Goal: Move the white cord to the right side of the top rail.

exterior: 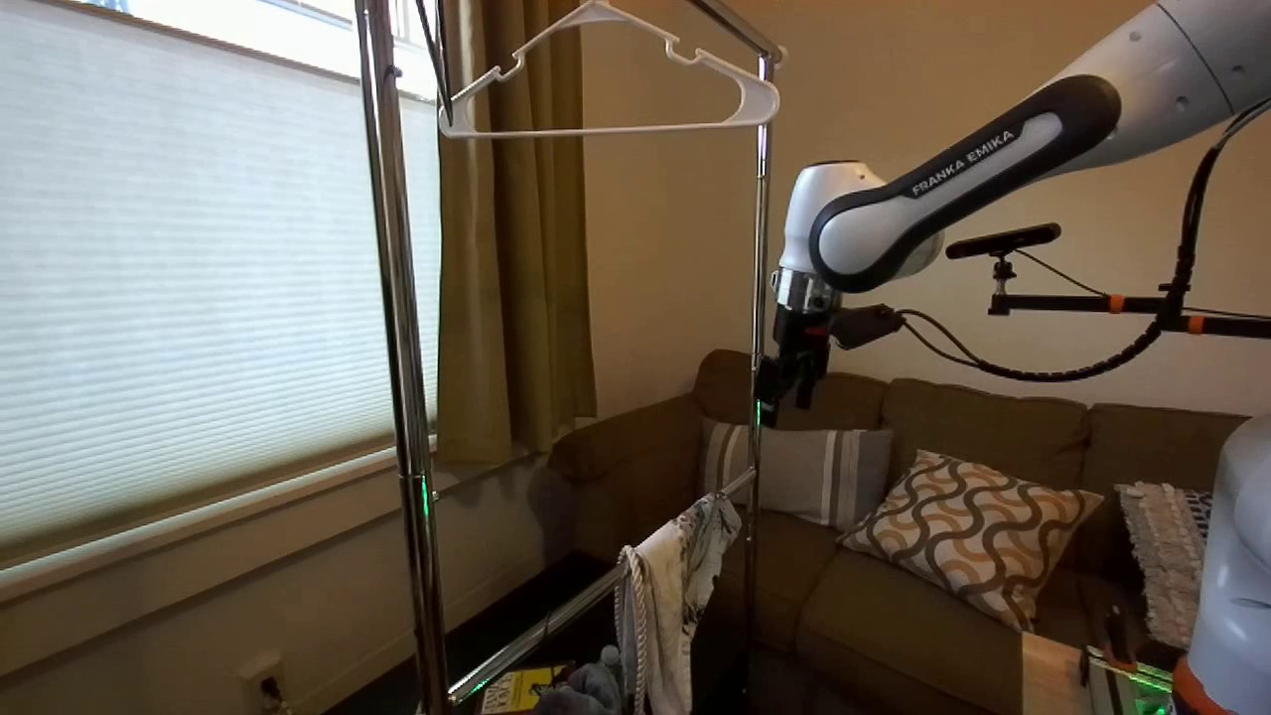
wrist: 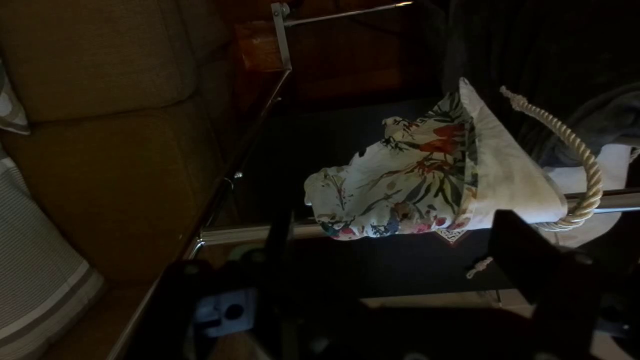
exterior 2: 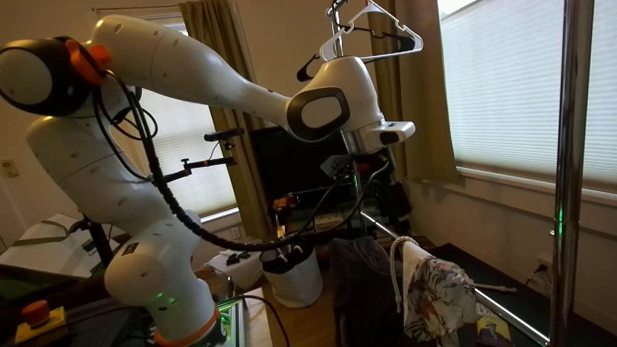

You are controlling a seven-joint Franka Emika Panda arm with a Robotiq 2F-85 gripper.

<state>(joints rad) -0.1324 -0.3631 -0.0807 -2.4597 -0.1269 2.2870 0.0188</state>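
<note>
The white cord [exterior: 637, 608] is a twisted rope draped over the rack's lower crossbar [exterior: 536, 636], beside a floral cloth. It also shows in an exterior view [exterior 2: 393, 272] and in the wrist view [wrist: 593, 172]; its other end [wrist: 480, 267] pokes out past the crossbar. The top rail [exterior: 737, 24] shows only as a short silver piece at the top edge, with the rest out of view. My gripper [exterior: 787, 405] points down, high above the crossbar and cloth. In the wrist view its jaws [wrist: 395, 217] are spread wide with nothing between them. The cord is well below it.
The floral cloth [exterior 2: 436, 299] hangs on the lower crossbar, and a dark grey garment [exterior 2: 356, 284] lies beside the bar. A white hanger [exterior: 616, 130] hangs above. An upright pole [exterior: 762, 218] stands close to my gripper; whether they touch cannot be told. A sofa [exterior: 844, 616] with pillows stands behind.
</note>
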